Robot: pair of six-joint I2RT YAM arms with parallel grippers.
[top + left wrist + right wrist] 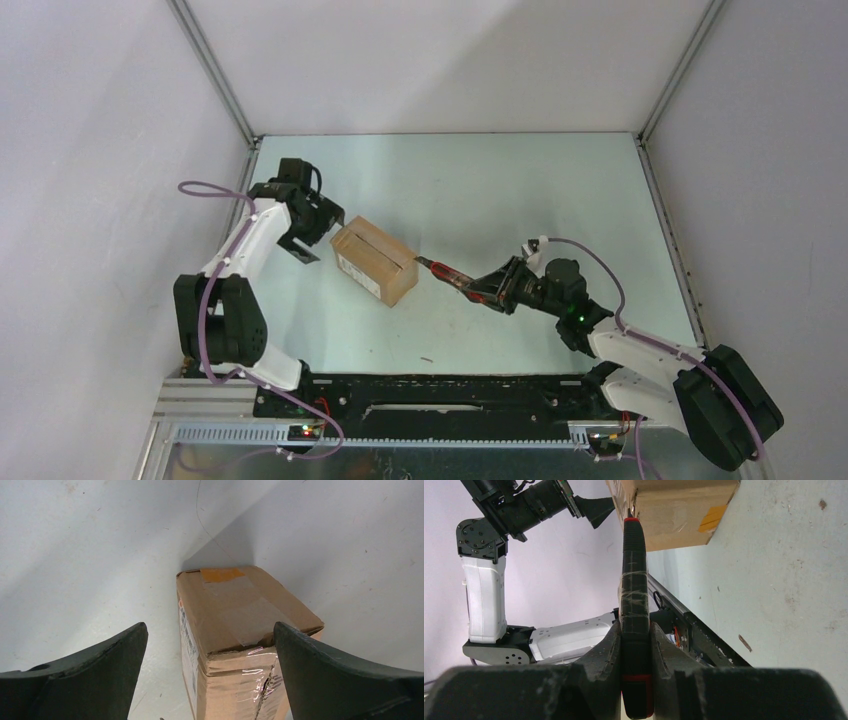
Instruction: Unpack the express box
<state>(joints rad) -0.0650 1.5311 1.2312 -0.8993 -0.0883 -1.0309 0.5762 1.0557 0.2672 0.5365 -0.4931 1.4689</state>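
Note:
The express box (pixel 375 262) is a small brown taped carton with a white label on its near side, lying at the table's middle left. My left gripper (pixel 318 235) is open at the box's left end; in the left wrist view the box (pixel 235 625) lies between and beyond its two fingers (pixel 100 665), with the right finger close against its corner. My right gripper (pixel 497 288) is shut on a red-and-black utility knife (pixel 452 275). The knife (pixel 633 595) points at the box (pixel 674 507), its tip at the box's right end.
Grey walls with metal rails (pixel 215 70) close in the table on the left, back and right. A small dark scrap (pixel 427 358) lies near the front. The arm bases sit on a black rail (pixel 430 395) at the near edge.

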